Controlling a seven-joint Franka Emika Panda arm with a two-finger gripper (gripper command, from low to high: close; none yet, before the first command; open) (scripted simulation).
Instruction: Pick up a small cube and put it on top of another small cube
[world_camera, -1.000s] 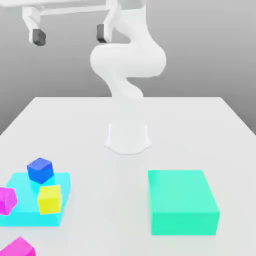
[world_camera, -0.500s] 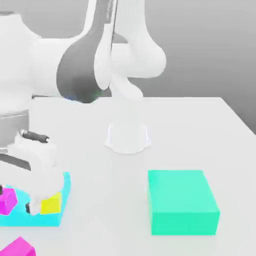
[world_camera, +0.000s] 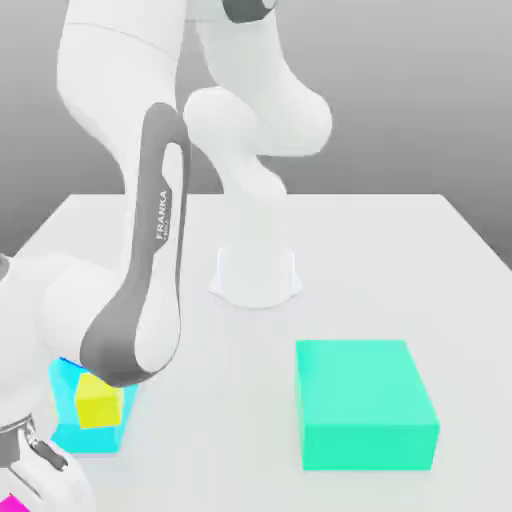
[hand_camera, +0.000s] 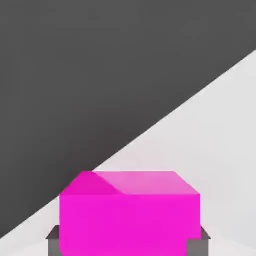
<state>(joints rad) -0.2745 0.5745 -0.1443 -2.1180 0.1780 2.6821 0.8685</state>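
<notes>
Since a second ago the arm has swung from upright at the frame's top down to the lower left corner of the exterior view. The gripper (hand_camera: 127, 245), open before, is now clenched on a magenta small cube (hand_camera: 130, 212) at the white table's (world_camera: 400, 250) near-left edge. Grasp judged complete; lifting follows. The yellow small cube (world_camera: 98, 400) on the cyan slab (world_camera: 70, 435) sits close by; open room lies toward the green block (world_camera: 365, 405).
</notes>
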